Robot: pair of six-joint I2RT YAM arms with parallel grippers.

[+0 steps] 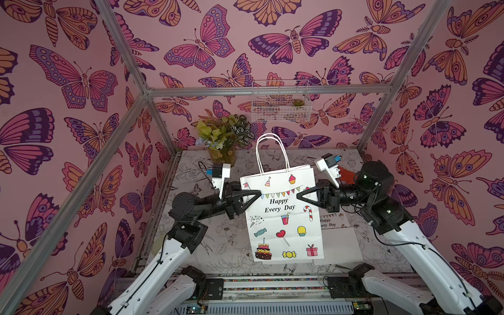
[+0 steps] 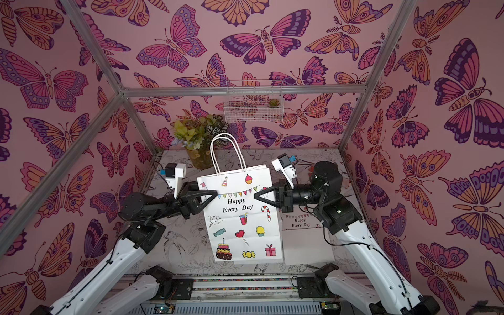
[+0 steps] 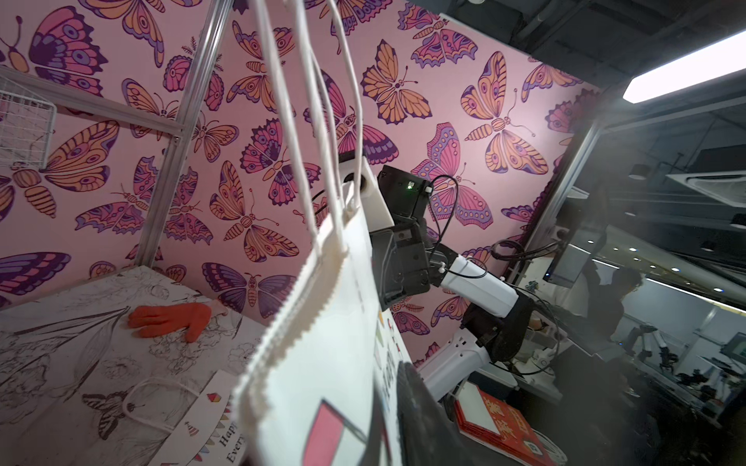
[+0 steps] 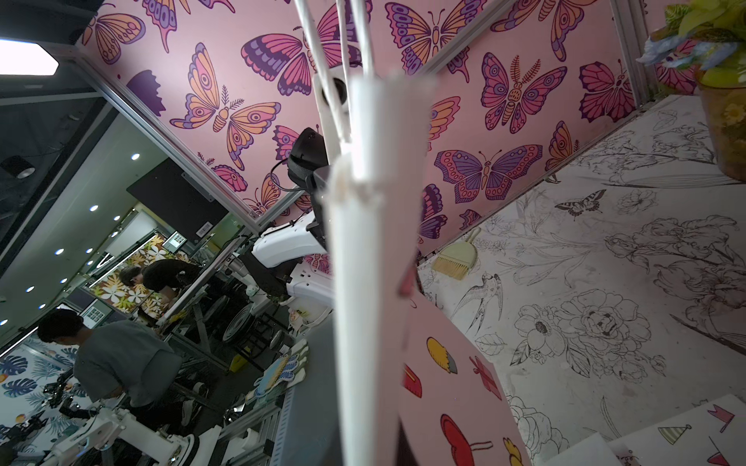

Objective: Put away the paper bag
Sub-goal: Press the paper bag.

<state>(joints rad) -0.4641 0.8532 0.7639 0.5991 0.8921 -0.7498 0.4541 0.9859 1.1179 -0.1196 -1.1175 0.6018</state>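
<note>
A white paper bag (image 1: 283,218) (image 2: 242,218) printed "Happy Every Day" hangs upright above the table, its twin cord handles (image 1: 270,152) standing up. My left gripper (image 1: 257,194) (image 2: 215,194) is closing on the bag's left edge just under the rim. One dark finger (image 3: 420,407) lies flat against the printed front in the left wrist view. On the opposite edge, at the same height, my right gripper (image 1: 300,195) (image 2: 257,195) is shut on the bag. In the right wrist view the folded side of the bag (image 4: 363,282) fills the middle and hides the jaws.
A second printed bag (image 1: 331,222) lies flat on the flower-print table (image 1: 218,245) under my right arm. A white wire basket (image 1: 279,103) hangs on the back wall. A plant in a vase (image 1: 222,141) stands at the back left, an orange glove (image 3: 173,320) at the back right, a small brush (image 4: 456,258) by the left wall.
</note>
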